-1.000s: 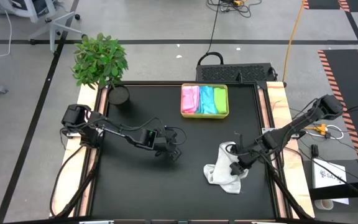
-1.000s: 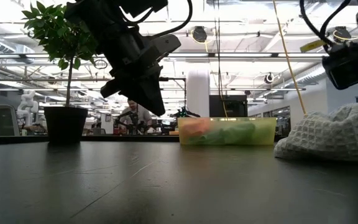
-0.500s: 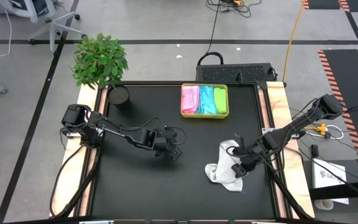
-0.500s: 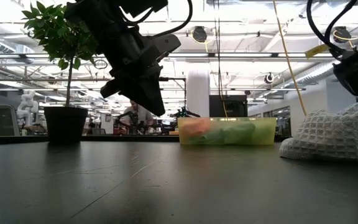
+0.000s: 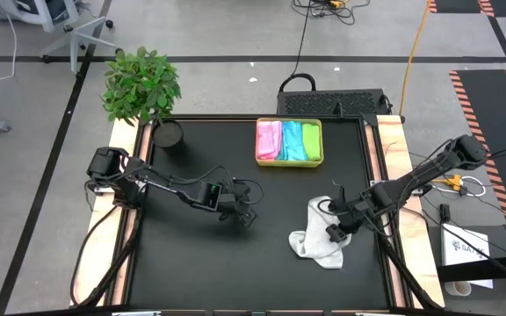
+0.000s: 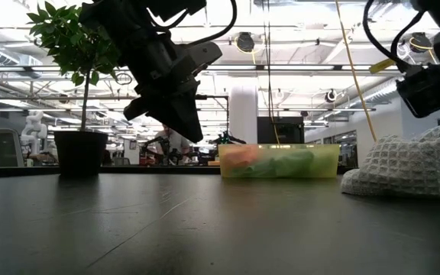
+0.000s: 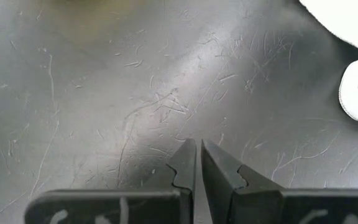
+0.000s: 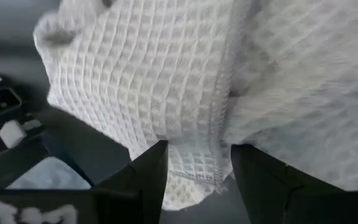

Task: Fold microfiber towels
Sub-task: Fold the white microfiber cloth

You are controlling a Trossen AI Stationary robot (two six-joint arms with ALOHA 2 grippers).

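One white microfiber towel [image 5: 317, 241] lies crumpled on the dark table [image 5: 191, 254], toward its right-hand front part, and we see its waffle weave bunched into a low heap in the low view [image 6: 407, 169]. Our right pincer [image 5: 333, 230] is right at the heap's right edge, its two dark fingers [image 8: 149, 167] spread wide; in the right wrist view a hemmed edge of the towel [image 8: 216, 112] hangs in the gap between them, and we cannot tell whether the fingers touch the cloth. Three more towels sit folded side by side in the yellow-green plastic tray [image 5: 289, 161] at the back of the table: the pink towel [image 5: 269, 139] on the left, the light blue towel [image 5: 292, 138] in the middle and the lime green towel [image 5: 311, 140] on the right. That tray stands well apart from the white heap. Our left pincer [image 5: 244, 215] hovers over bare table left of centre, well apart from every towel, with its fingers [image 7: 188, 163] drawn nearly together and nothing between them; the scratched table top [image 7: 104, 93] fills its wrist view. Beyond all this, a potted plant [image 5: 143, 88] stands at the table's back left corner, its dark pot [image 6: 79, 151] visible in the low view.
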